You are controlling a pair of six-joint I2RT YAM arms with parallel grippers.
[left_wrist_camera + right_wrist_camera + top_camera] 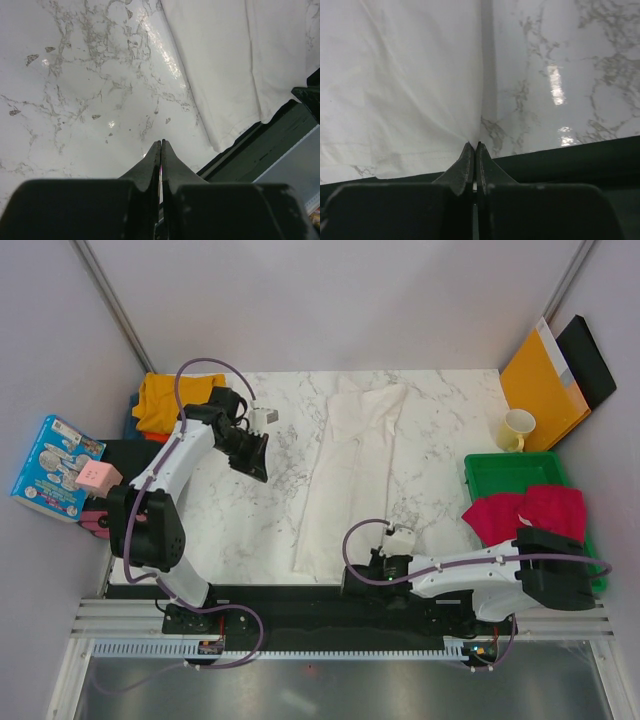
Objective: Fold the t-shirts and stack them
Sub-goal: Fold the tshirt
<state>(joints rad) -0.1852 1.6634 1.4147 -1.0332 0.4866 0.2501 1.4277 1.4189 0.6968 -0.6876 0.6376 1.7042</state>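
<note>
With right fingers (465,170) clamped on white shirt (355,470) at its 6 o'clock hem, worktop (250,520) centre, lift low and carry toward 12, edges aligned. Bring left fingers (150,165), closed on nothing at 10 o'clock, in to pin the cloth.

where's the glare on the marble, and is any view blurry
left wrist: glare streak on the marble table beside the edge of the white t-shirt; right wrist: two glare patches right of the shirt, near foreground soft; top external: even light, sharp, no strong glare
</note>
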